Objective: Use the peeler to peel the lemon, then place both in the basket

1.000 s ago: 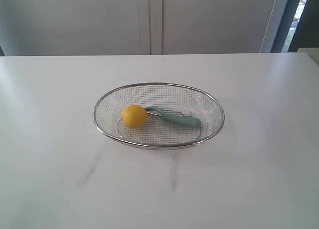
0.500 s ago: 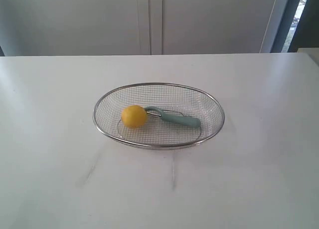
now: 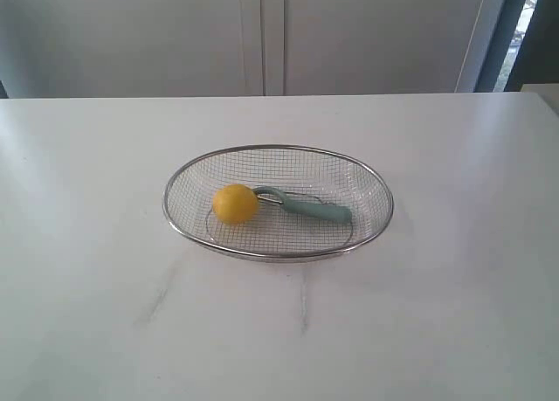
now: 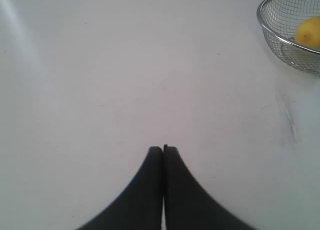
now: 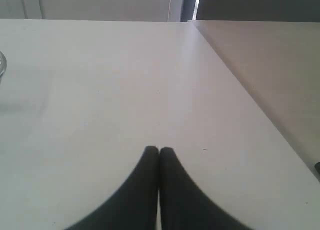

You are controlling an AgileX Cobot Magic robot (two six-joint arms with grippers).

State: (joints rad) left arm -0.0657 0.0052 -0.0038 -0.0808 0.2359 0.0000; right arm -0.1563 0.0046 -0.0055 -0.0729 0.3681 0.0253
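The silver wire-mesh basket [image 3: 371,187] sits in the middle of the white table. Inside it lie the yellow lemon [image 3: 235,203] and, touching its right side, the teal-handled peeler [image 3: 314,210]. Neither arm shows in the exterior view. In the left wrist view my left gripper [image 4: 163,149] is shut and empty over bare table, with the basket's rim [image 4: 265,27] and the lemon [image 4: 309,32] far off in a corner. My right gripper [image 5: 159,150] is shut and empty too, over bare table; a sliver of the basket rim [image 5: 2,64] shows at the frame's edge.
The white table [image 3: 105,270] spreads wide around the basket. In the right wrist view the table's edge [image 5: 250,97] runs diagonally, with a grey-brown floor beyond it. Pale cabinet doors [image 3: 262,34] stand behind the table.
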